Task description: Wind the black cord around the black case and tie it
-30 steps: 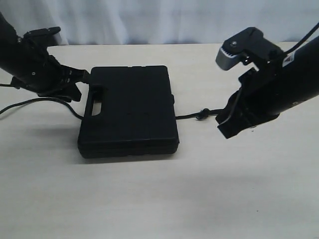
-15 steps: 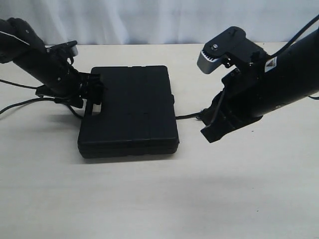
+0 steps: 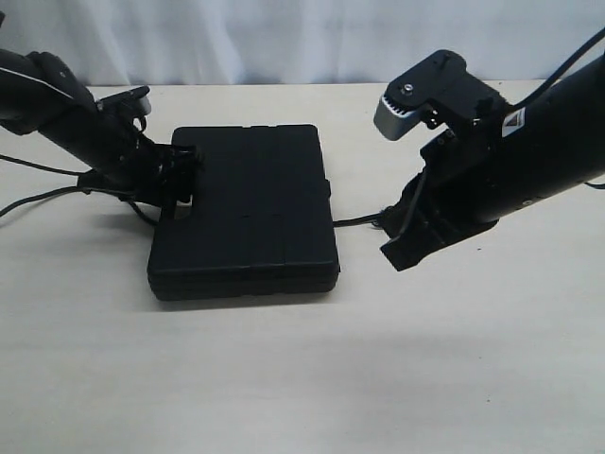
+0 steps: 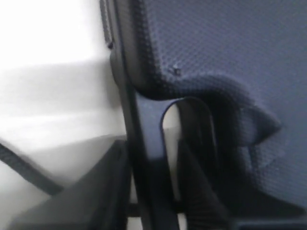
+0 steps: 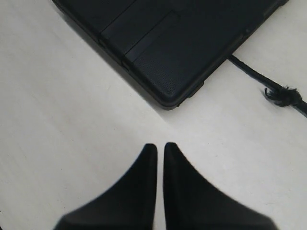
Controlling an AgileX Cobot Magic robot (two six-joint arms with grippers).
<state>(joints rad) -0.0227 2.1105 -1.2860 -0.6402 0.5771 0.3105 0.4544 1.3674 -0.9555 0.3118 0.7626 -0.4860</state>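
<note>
Left arm [image 3: 85, 123] advanced to black case [image 3: 255, 203], handle [image 4: 148, 158] between jaws

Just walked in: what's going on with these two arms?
The left gripper is at the handle of the black case, jaws either side of it. The right gripper, shut and empty, hangs over the table beside the knot in the black cord. The cord lies flat, not wrapped over the case.

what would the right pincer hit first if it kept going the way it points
Probably the bare table just short of the black case; if the tilt is shallow, the case's side.
</note>
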